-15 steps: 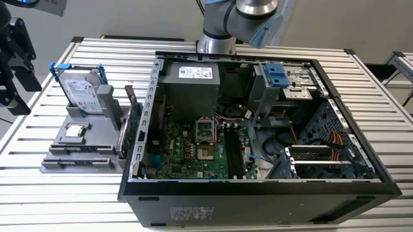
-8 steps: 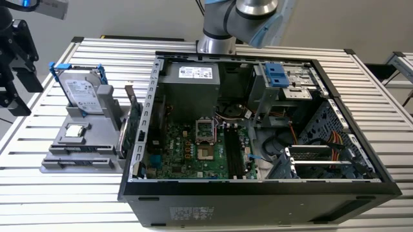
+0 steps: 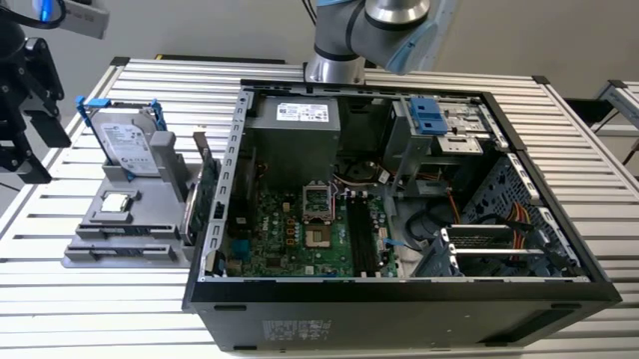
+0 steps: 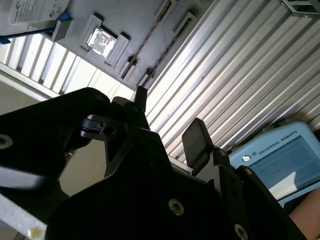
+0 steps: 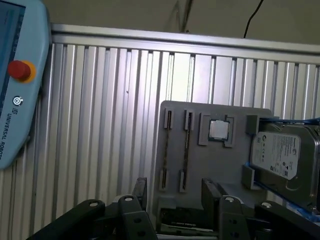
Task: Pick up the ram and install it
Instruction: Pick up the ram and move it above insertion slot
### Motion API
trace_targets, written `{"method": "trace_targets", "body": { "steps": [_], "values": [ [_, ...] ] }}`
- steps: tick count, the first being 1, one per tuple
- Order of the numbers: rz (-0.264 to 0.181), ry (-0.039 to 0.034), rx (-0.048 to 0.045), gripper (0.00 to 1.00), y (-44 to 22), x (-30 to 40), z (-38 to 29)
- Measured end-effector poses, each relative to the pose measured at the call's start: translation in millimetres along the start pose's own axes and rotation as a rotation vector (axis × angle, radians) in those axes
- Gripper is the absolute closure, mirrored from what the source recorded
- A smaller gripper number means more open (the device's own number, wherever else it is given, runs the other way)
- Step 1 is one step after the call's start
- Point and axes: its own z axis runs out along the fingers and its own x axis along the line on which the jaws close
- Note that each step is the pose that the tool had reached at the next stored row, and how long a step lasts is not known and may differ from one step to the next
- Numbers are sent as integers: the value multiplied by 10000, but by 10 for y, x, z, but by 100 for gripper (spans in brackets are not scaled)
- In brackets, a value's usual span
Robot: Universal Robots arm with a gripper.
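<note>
The ram [image 5: 185, 147] is a thin dark stick standing on edge in a slot of the grey holder [image 5: 215, 165], in the slot nearer the square silver chip. It shows as a thin line [image 4: 149, 34] in the second wrist view and as a greenish strip [image 3: 135, 232] in the exterior view. My gripper [image 5: 175, 192] is open, well short of the holder, with nothing between its black fingers [image 4: 197, 137]. Its black wrist assembly [image 3: 22, 112] hangs at the exterior view's left edge, apart from the holder.
The open computer case [image 3: 215, 288] lies at the exterior view's right of the holder, with the motherboard's memory slots [image 3: 361, 235] exposed. A hard drive [image 3: 128, 142] and a silver chip [image 3: 118, 200] sit on the holder. A teach pendant [image 5: 20, 85] is held in a person's hand at the edge of the slatted table [image 5: 100, 125].
</note>
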Motion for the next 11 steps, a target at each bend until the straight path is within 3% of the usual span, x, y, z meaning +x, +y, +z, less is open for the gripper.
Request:
{"method": "trace_targets", "body": {
  "steps": [5, 9, 11],
  "values": [
    [1, 1, 24, 0, -2, 1, 40],
    [-1, 11, 172, 0, -4, 1, 76],
    [14, 11, 185, 0, -5, 1, 89]
  ]
}}
